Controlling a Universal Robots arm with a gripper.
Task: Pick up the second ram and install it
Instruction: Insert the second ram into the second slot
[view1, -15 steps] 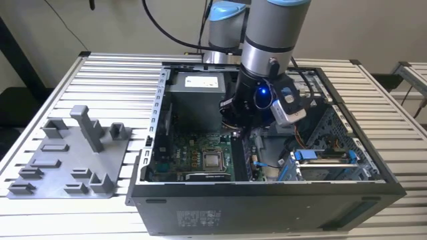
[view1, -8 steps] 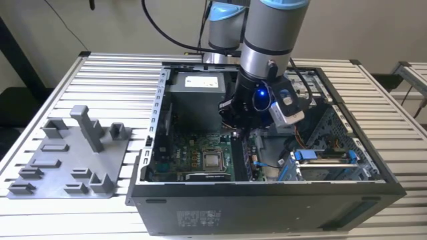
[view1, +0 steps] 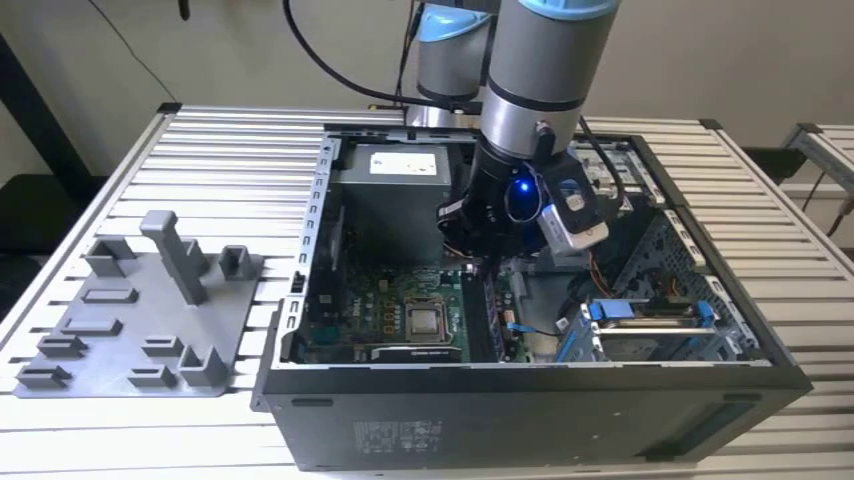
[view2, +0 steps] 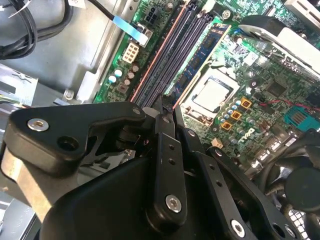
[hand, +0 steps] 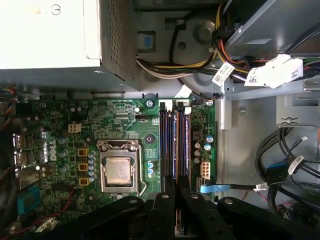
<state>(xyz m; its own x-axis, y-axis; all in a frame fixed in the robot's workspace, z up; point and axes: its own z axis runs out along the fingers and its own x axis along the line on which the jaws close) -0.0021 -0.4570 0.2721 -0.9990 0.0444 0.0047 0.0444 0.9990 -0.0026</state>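
Evidently the black two-fingered gripper (hand: 177, 194) is pinched shut on the second ram (hand: 179, 221), a thin dark memory stick seen edge-on between its fingers in the first wrist view, low over the long black plastic memory slots (hand: 175, 145) inside the open black metal computer case (view1: 534, 400). To seat it well, I judge the stick should stay upright, parallel to its slot, and be pressed down evenly at both ends. I count one arm, one gripper, one stick in hand, about four slots, one silver square processor socket (hand: 120, 172), one grey power-supply box (view1: 400, 195) and one grey plastic fixture plate with upright pegs (view1: 134, 320) beside the case.
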